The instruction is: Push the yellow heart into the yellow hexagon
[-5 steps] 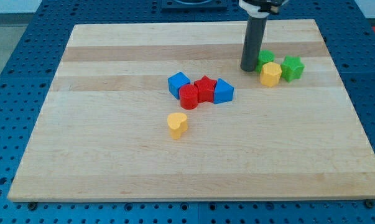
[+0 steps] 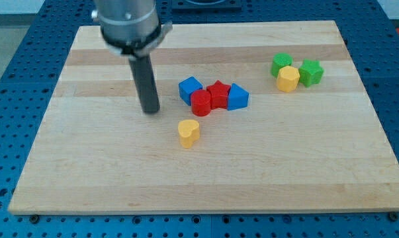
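The yellow heart (image 2: 189, 132) lies on the wooden board (image 2: 87, 172), a little below the middle. The yellow hexagon (image 2: 288, 79) sits at the upper right, touching a green block (image 2: 281, 63) above it and a green star (image 2: 311, 71) to its right. My tip (image 2: 151, 110) rests on the board to the upper left of the yellow heart, with a gap between them, and left of the blue cube (image 2: 190, 89).
A cluster sits at the board's middle: the blue cube, a red cylinder (image 2: 200, 103), a red star (image 2: 218, 94) and a blue block (image 2: 237, 97). It lies between the heart and the hexagon's side. A blue pegboard (image 2: 14, 79) surrounds the board.
My tip has moved far to the view's left and slightly down, from beside the green block and yellow hexagon to left of the blue cube. No block has moved.
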